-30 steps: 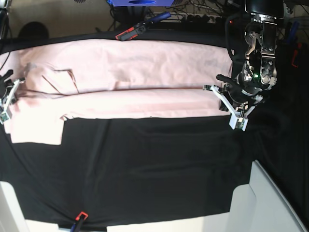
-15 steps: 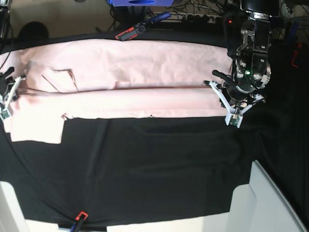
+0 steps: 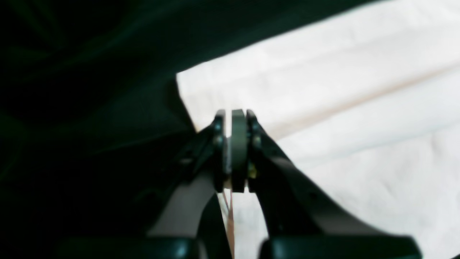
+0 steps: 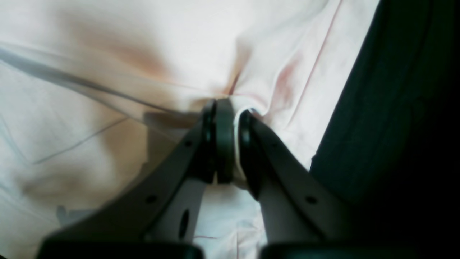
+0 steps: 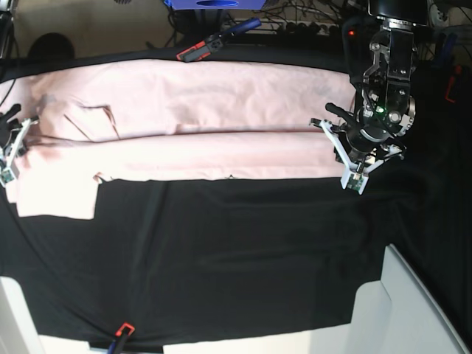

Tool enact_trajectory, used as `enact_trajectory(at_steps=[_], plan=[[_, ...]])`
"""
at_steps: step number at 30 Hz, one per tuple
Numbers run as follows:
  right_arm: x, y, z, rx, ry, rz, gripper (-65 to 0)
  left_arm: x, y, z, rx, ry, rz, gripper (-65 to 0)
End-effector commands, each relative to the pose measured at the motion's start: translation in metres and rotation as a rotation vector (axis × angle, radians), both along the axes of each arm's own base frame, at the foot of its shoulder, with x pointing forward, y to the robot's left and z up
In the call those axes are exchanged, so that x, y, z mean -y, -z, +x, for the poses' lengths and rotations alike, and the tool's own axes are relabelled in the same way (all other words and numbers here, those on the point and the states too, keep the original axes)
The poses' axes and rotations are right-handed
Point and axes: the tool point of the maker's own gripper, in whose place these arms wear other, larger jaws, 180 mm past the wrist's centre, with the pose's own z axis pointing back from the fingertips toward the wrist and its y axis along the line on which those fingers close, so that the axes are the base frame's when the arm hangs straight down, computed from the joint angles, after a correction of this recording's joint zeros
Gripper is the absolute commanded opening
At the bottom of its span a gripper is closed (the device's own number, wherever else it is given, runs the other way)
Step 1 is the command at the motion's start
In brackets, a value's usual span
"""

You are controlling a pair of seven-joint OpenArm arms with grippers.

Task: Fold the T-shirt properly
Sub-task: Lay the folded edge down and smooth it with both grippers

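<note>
**Both claws pinching the T-shirt's ends**

At the left edge of the base view my right claw [image 5: 13, 147] is clamped on the T-shirt [image 5: 199, 125]. My right wrist camera shows pink cloth bunched and creased between the pressed-together fingers [image 4: 222, 144].

The T-shirt lies stretched as a long pale pink band across the far half of the bench, on the black cloth [image 5: 236, 251], with a lengthwise fold line running through it. A sleeve flap hangs down at its near left corner. A red and black clamp [image 5: 203, 49] sits just beyond its far edge.

On the right, my left claw [image 5: 341, 151] is squeezed together at the shirt's right edge; a thin bit of fabric shows between its fingers [image 3: 219, 144].
</note>
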Motion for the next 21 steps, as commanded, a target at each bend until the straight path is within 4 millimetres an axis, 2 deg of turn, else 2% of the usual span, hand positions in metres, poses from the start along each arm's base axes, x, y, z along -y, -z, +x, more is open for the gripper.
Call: enact_trajectory(at_steps=[1, 6, 9, 17, 21], plan=[[0.014, -0.015, 0.011, 0.04, 0.005, -0.028, -65.0, -0.004, -0.009, 0.007, 0.034, 0.011, 0.017, -65.0], [0.014, -0.014, 0.009, 0.036, 0.004, -0.028, -65.0, -0.003, -0.004, 0.005, 0.018, 0.018, 0.018, -65.0], [0.014, -0.014, 0.009, 0.034, 0.004, -0.028, -65.0, -0.013, 0.002, 0.001, -0.006, 0.02, 0.042, -65.0], [0.013, -0.013, 0.008, 0.032, 0.001, -0.028, -65.0, -0.039, -0.004, -0.003, -0.013, 0.04, 0.115, -65.0], [0.013, -0.013, 0.008, 0.031, 0.0, -0.028, -65.0, -0.044, -0.002, -0.01, -0.03, 0.044, 0.128, -65.0]])
